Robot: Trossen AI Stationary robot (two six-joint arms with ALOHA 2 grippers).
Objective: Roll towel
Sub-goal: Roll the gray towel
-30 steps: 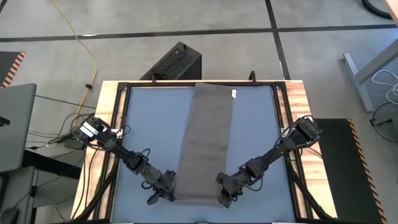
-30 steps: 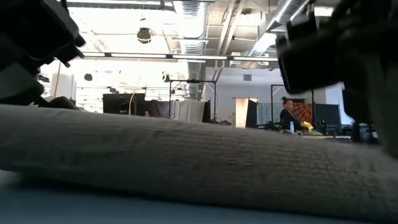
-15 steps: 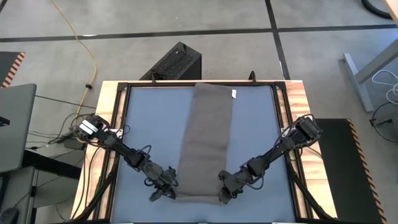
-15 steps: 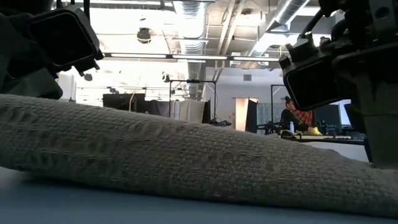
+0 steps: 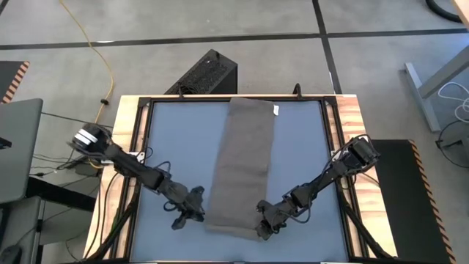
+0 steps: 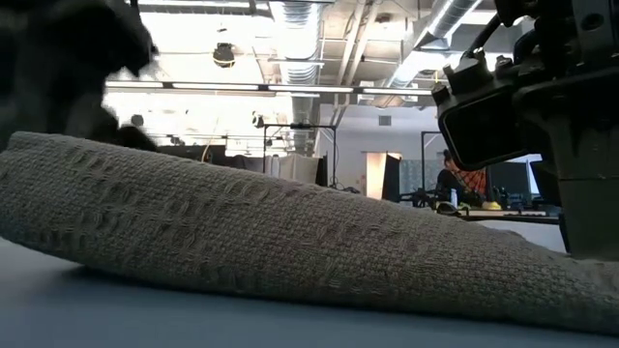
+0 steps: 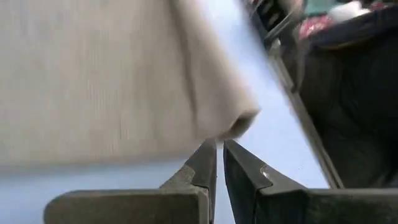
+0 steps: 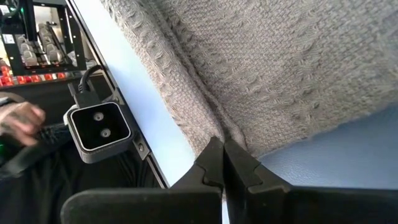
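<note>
Towel (image 5: 242,167) near end, both grippers low.
Right gripper (image 5: 261,230) clenched on the towel's near right corner; left gripper (image 5: 196,212) beside the left corner, fingers slightly parted, holding nothing.

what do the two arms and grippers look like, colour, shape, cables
Both arms are dark, nearly black, built of slim jointed segments with loose black cables looping alongside. The left arm ends at a pale grey-white base joint; the right arm is dark throughout. The left gripper and right gripper each carry two flat, tapered dark fingers on a blocky dark body.
</note>
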